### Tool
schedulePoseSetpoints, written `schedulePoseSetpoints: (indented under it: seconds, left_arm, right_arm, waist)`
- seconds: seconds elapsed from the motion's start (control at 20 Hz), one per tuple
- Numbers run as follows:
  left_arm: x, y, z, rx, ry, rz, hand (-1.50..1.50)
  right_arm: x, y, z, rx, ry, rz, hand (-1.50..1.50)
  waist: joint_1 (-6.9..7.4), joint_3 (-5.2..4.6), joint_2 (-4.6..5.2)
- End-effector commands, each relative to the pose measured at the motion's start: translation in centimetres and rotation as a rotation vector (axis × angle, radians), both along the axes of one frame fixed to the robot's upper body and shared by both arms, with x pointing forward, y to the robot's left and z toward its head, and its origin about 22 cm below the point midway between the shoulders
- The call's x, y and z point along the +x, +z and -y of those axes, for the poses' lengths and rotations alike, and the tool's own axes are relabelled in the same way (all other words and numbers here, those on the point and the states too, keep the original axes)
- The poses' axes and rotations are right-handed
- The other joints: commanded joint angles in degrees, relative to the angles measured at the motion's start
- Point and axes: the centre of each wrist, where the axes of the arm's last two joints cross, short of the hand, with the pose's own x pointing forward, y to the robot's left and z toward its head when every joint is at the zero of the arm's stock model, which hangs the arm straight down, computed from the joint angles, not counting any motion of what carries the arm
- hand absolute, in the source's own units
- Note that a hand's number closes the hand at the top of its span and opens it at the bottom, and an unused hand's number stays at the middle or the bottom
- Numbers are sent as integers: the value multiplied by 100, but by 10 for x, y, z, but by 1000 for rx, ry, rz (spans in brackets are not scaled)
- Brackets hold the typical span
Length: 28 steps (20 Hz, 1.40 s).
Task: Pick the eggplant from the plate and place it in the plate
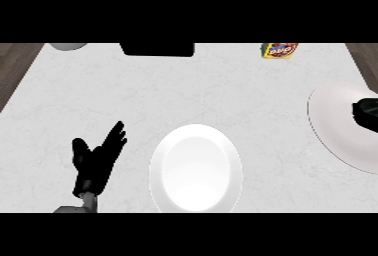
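A kitchen: pale marbled counter (pixel 184 90) with white plates (pixel 195 170) and a yellow food packet (pixel 280 50).

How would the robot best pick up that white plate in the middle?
Probably by the left rim of the plate, coming from the left, where the open left hand shows. It lies flat and shallow on the counter, so only its thin edge offers a hold.

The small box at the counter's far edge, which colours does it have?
The small box is mostly yellow with a brown-red label, seen in the head view.
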Motion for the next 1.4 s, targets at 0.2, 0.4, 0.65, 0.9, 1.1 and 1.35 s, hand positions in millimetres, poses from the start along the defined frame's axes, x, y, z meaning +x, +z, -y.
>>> schedulePoseSetpoints:
  seconds: [0.2,0.4,0.65,0.9,1.1,1.35]
  left_arm:
    - [5,4,10,-6,-43,13,0]
    - [12,6,8,-2,-11,16,0]
    - [11,6,9,-5,-30,5,0]
    - [10,3,7,-17,2,7,0]
    - [-6,-14,-3,14,8,7,0]
    - [-6,-4,-1,3,17,-4,0]
  right_arm:
    - [-8,-31,54,74,63,-365,-150]
    - [-7,-40,59,125,181,-312,-150]
    - [9,-38,50,212,248,-85,-150]
    - [-1,-27,78,314,227,102,-150]
    - [-25,-29,104,411,237,122,-150]
    - [-71,-33,137,497,380,95,-150]
  waist:
    - [235,5,71]
    - [131,13,60]
    - [78,17,42]
    - [52,12,40]
    - [20,-3,18]
    - [-79,-9,-28]
